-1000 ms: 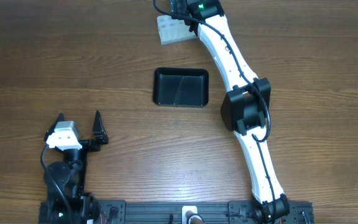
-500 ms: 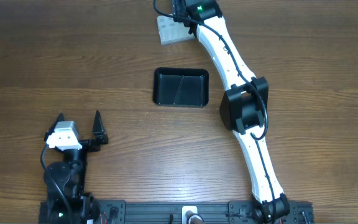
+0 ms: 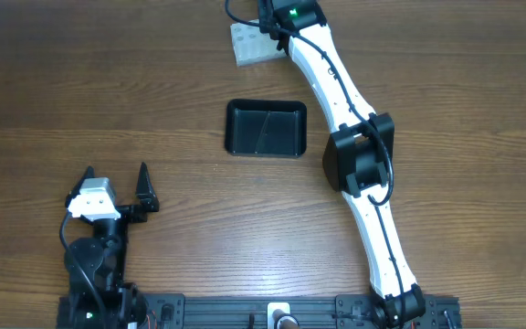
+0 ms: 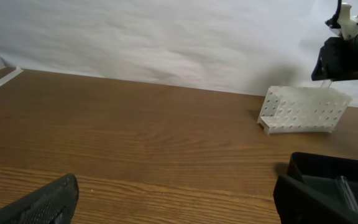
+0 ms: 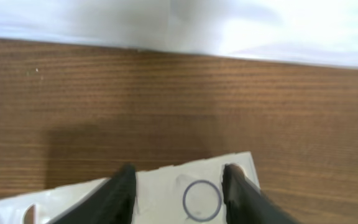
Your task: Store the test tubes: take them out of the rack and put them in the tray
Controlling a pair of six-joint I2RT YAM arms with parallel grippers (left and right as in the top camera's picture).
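On the wooden table [image 3: 446, 110], the right gripper [image 5: 178, 174], spread, straddles a test tube [image 5: 202, 200] in the rack [image 3: 247, 46]; next, probably, pinch and lift.

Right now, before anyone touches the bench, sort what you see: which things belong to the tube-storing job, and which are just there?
Job: white rack, test tube in it, black tray, right tool over the rack.
Just there: wooden table, white backdrop, left tool, open, near its base.
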